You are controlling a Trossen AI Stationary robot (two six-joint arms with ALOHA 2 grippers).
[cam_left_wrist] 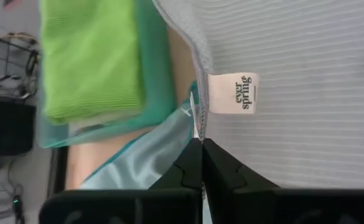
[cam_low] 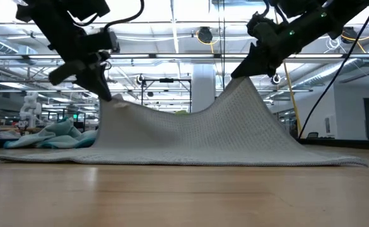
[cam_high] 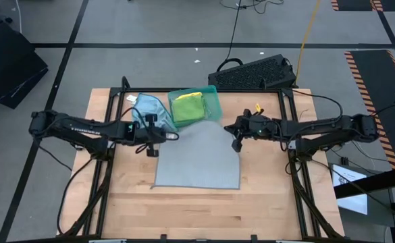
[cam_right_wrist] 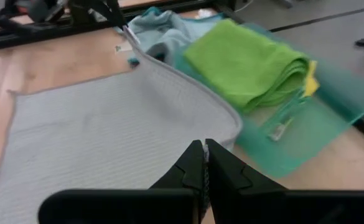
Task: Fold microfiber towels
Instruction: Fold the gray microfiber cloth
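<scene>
A grey microfiber towel (cam_high: pixel 200 162) lies spread at the table's middle, with its two far corners raised. My left gripper (cam_high: pixel 175 136) is shut at the far left corner, and my right gripper (cam_high: pixel 236 142) is shut at the far right corner. In the low view the towel sags between the two raised corners, and its near edge (cam_low: pixel 171 161) rests on the table. A light blue towel (cam_high: pixel 150 108) lies crumpled at the far left. A folded green towel (cam_high: pixel 187 106) sits in the teal tray (cam_high: pixel 215 94). My left gripper pinches the grey towel's far left corner edge (cam_left_wrist: pixel 198 124) between its two fingers, close to the white label (cam_left_wrist: pixel 233 93). The fingers slant down from the table's left. The corner (cam_low: pixel 111 101) is held above the table. My right gripper pinches the grey towel's far right corner (cam_right_wrist: pixel 222 134) between its two fingers, slanting slightly down from the table's right. That corner (cam_low: pixel 244 82) is lifted higher than the left one. The cloth slopes from it down to the table.
A yellow cloth (cam_right_wrist: pixel 310 74) peeks out under the green towel in the tray. A black ridged object (cam_high: pixel 254 73) lies on the floor past the far edge. Bare wood (cam_high: pixel 197 209) stretches from the grey towel to the near edge.
</scene>
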